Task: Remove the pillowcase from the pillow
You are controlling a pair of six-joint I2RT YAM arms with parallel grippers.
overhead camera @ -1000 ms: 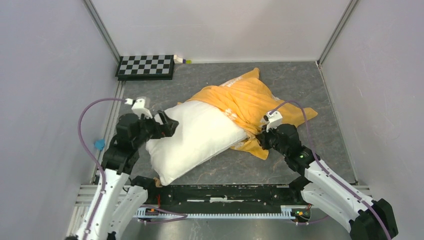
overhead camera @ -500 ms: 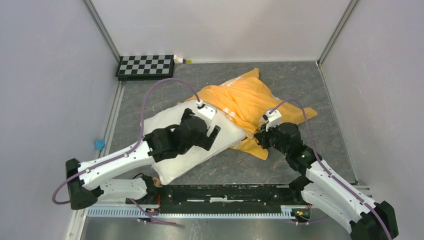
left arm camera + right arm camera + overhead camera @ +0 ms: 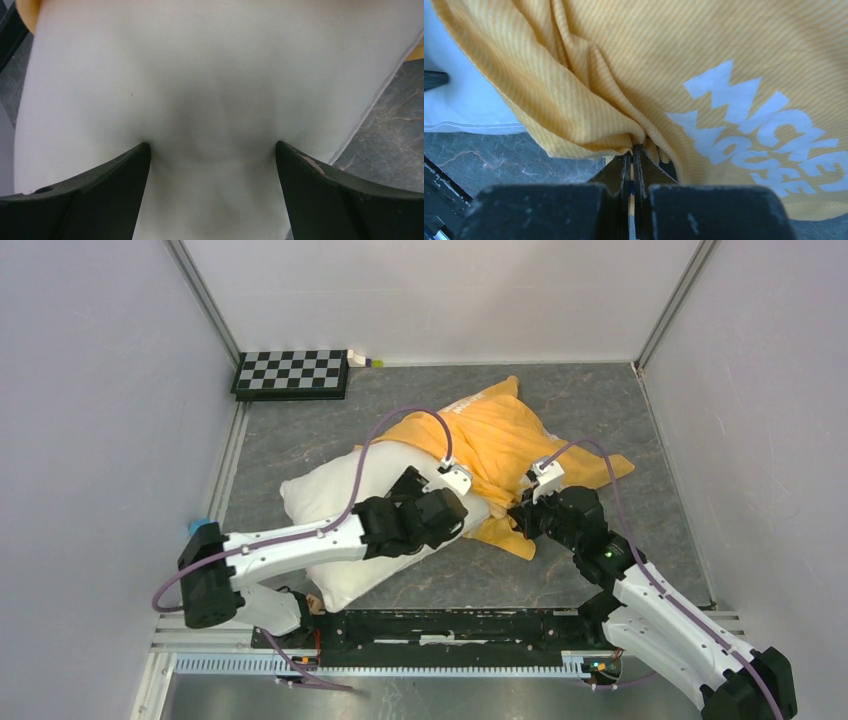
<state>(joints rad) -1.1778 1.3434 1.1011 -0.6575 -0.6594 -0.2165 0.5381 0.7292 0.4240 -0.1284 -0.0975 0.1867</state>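
The white pillow [image 3: 325, 510] lies slanted on the floor, its far right end still inside the orange-yellow pillowcase [image 3: 500, 440]. The blue side is hidden. My left gripper [image 3: 452, 514] is open and pressed down onto the pillow next to the pillowcase's edge. In the left wrist view the gripper [image 3: 211, 146] has white pillow [image 3: 210, 75] bulging between its spread fingers. My right gripper [image 3: 522, 516] is shut on a bunched fold of the pillowcase's near edge. The right wrist view shows the pinched fold at the gripper [image 3: 633, 148], the pillowcase's white lettering [image 3: 764, 130], and the pillow [image 3: 459, 95] at left.
A checkerboard [image 3: 290, 373] and a small white and green object [image 3: 365, 361] lie at the back left. A blue item [image 3: 200, 528] sits by the left wall. Walls stand close on three sides. The black rail [image 3: 450, 625] runs along the near edge.
My left arm has swung from the pillow's left end across the pillow to its right part beside the pillowcase. The pillow's left end shifted slightly. The right arm has not moved.
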